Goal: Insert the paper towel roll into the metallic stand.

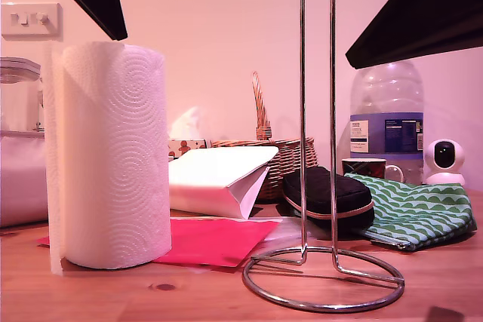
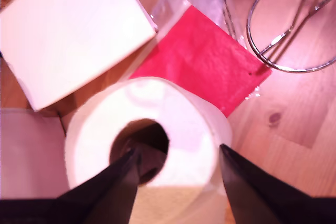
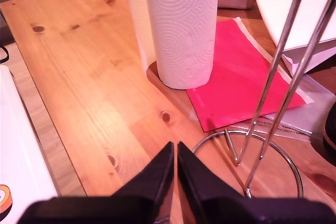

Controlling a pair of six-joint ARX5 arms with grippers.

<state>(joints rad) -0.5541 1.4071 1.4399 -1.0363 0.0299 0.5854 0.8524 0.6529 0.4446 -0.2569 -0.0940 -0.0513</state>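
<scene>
Paper towel roll (image 1: 113, 156) upright on the surface (image 1: 204, 292), apart from the metallic stand (image 1: 321, 148).

My first pincer (image 2: 178, 161) hangs spread above the roll's top, one finger (image 2: 123, 174) over the core hole, the other past the outer rim, gripping nothing. My second pincer (image 3: 175, 163) is pressed together, empty, over bare wood beside the stand's ring base. The roll's foot overlaps a red sheet (image 1: 219, 240).

A red sheet (image 1: 219, 240) is laid flat on the wooden table (image 1: 189, 295). A folded white paper bag (image 1: 219, 179) is seen behind it, then a wicker basket (image 1: 283, 157). A black pouch (image 1: 328, 197), green patterned pouch (image 1: 415, 213), mug (image 1: 366, 167), water bottle (image 1: 386, 122) and small white camera (image 1: 444, 161) are grouped at the exterior view's right.
</scene>
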